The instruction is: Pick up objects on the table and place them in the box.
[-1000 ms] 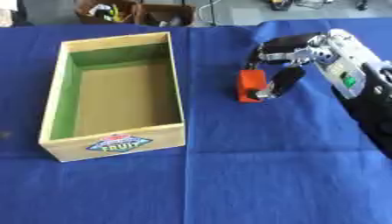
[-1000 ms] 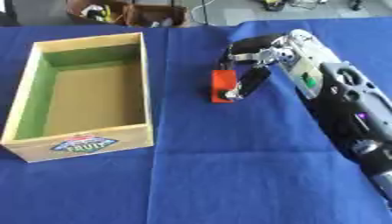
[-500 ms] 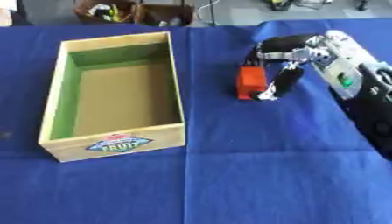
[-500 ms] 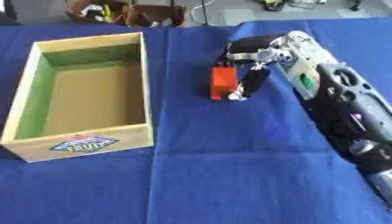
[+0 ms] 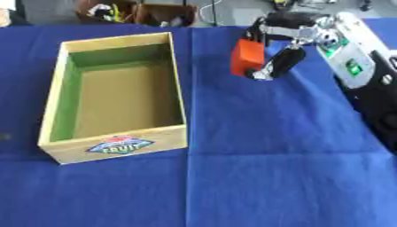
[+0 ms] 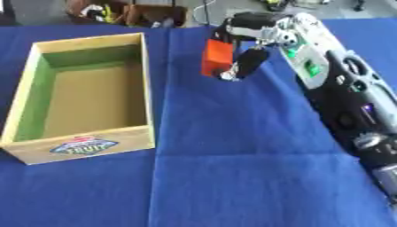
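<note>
Matt blue cloth (image 5: 256,146) is covering the table under the right hand (image 5: 281,53). Left of the hand, the box (image 5: 178,84) is looking like plain wood, green-painted inside. The hand's orange block (image 5: 248,57) is looking like smooth plastic.

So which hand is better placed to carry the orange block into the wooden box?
Right. The right hand is already curled around the orange block, beside the wooden box; the left hand isn't in view.

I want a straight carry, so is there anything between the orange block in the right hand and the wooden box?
Nothing visible. The right hand holds the orange block beside the box, with only bare blue cloth between them, and the box is empty.
</note>
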